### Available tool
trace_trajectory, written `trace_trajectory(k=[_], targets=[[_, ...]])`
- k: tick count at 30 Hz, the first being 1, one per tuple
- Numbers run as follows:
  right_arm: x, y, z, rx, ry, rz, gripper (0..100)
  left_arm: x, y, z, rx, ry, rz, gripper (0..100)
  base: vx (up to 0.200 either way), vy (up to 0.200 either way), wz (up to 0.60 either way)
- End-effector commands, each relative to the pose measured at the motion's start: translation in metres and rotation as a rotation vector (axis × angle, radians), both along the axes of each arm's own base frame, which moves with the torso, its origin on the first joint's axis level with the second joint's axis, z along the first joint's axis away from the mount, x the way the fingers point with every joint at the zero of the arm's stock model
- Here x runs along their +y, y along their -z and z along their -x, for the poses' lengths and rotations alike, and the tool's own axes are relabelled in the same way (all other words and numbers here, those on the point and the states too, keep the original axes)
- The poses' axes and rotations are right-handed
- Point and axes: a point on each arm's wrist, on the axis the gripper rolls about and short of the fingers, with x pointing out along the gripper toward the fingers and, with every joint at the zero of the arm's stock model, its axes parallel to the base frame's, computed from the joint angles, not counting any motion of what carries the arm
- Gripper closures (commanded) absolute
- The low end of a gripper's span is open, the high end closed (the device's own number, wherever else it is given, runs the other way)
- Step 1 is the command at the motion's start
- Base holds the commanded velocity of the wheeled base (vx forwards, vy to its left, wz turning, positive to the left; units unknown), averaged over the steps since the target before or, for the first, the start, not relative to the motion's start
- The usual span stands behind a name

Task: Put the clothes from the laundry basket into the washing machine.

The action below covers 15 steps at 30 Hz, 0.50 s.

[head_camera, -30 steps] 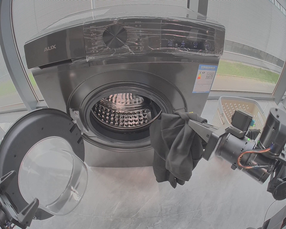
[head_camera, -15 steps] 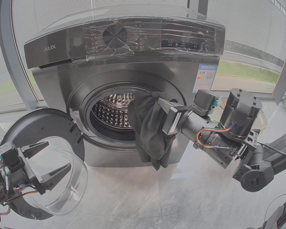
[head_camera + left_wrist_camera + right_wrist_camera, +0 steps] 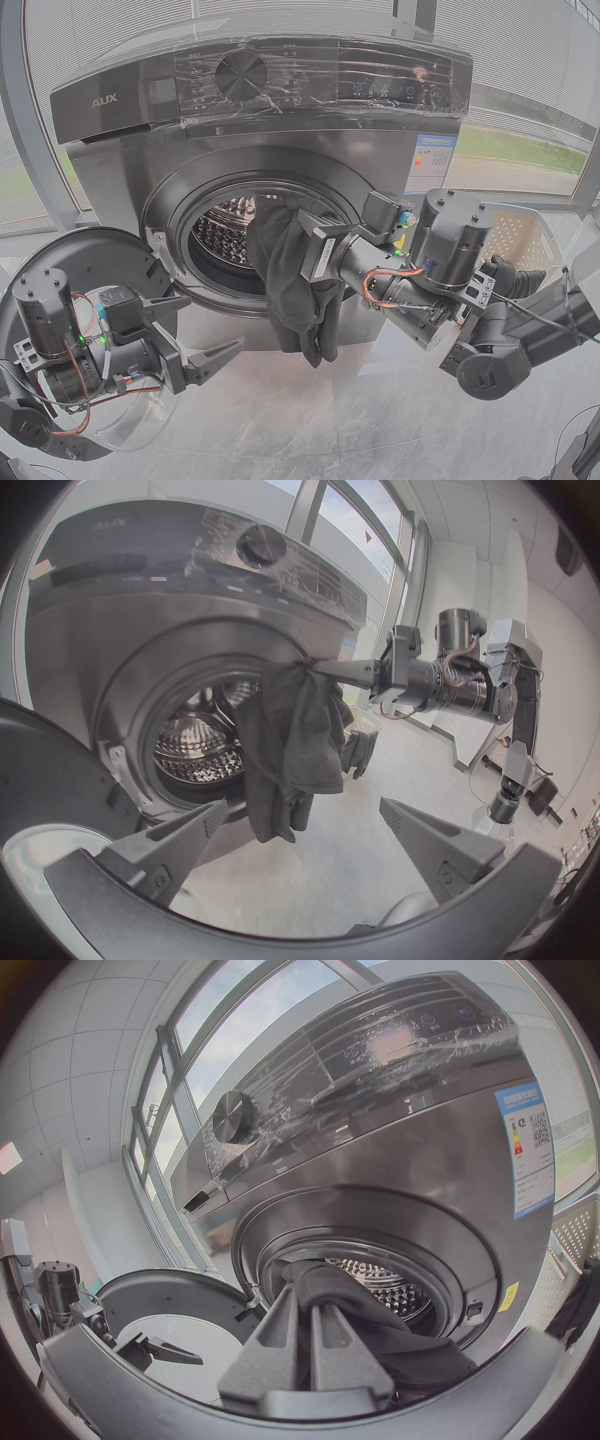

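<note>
The washing machine [image 3: 125, 187] carries a short badge of raised lettering on its drawer front. There's a blue-and-white sticker [image 3: 429, 164] on the steel face right of the opening, with coloured rating bars and a square code (the print is too fine for me to read from here). A smaller yellow sticker [image 3: 509, 1296] sits lower down by the door ring. Clear plastic film is taped, wrinkled, over the round dial [image 3: 241, 75] and the touch panel [image 3: 387, 87].

The round door [image 3: 94, 269] is swung fully open to the left, its glass bowl facing out. Directly in front of it hovers the left claw [image 3: 215, 322], its two fingers spread wide with nothing between them. It is low and well apart from the drum [image 3: 225, 234]. To the right of the machine stands the pale laundry basket [image 3: 531, 237] against the window, with more dark clothes [image 3: 515, 278] draped over its near rim. The floor [image 3: 344, 406] is pale grey stone.

The right claw [image 3: 303, 219] is clamped tight on a dark garment [image 3: 284, 281], pinching it by a bunched top fold. The claw is level with the upper right of the door opening and right at its mouth. From there the cloth hangs straight down across the right half of the opening. It covers that part of the drum, and its tail dangles below the door ring in front of the machine's lower panel, clear of the floor. I can't tell whether the top of the cloth has passed the rim.
</note>
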Motion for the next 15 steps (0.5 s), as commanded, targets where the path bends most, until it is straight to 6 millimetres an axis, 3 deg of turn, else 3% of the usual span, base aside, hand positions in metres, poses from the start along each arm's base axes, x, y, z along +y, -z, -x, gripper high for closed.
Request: trace_trajectory(k=[1,15], targets=[[0.010,0.010,0.000,0.015,-0.017,0.014,100,-0.018,0.022,-0.013,0.080,0.040,-0.044,0,0.000,0.000,0.00],[0.016,0.015,0.002,0.023,-0.029,0.024,100,-0.049,0.047,-0.048,0.051,0.070,0.006,0,0.000,0.000,0.00]])
